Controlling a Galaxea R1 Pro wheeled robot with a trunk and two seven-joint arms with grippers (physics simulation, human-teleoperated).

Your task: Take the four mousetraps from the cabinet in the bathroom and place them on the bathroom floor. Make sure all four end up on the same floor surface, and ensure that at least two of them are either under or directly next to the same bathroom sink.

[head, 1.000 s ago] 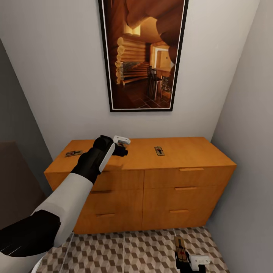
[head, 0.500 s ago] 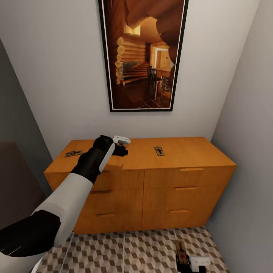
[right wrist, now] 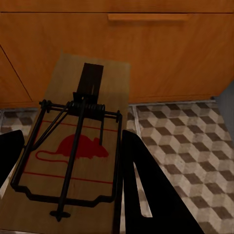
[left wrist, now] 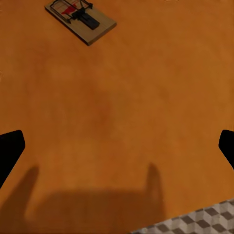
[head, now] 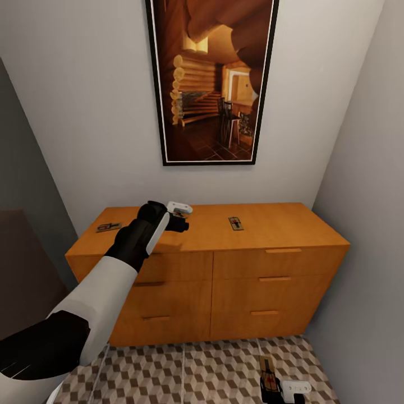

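The orange-brown cabinet stands against the wall. Three mousetraps lie on its top, one near the left end, one right of centre and one partly hidden by my left gripper. My left gripper hovers over the top between them, open and empty. The left wrist view looks at the cabinet top, where a mousetrap lies beyond the spread fingertips. Low at the front right, my right gripper is shut on a mousetrap above the bathroom floor. The right wrist view has that mousetrap between the fingers. The sink is out of view.
A large framed picture hangs above the cabinet. A grey wall closes in the right side and a dark panel the left. Drawer fronts rise just beyond the held trap, with tiled floor below them.
My right gripper has sunk slightly toward the floor with its mousetrap. The left arm has stayed almost still.
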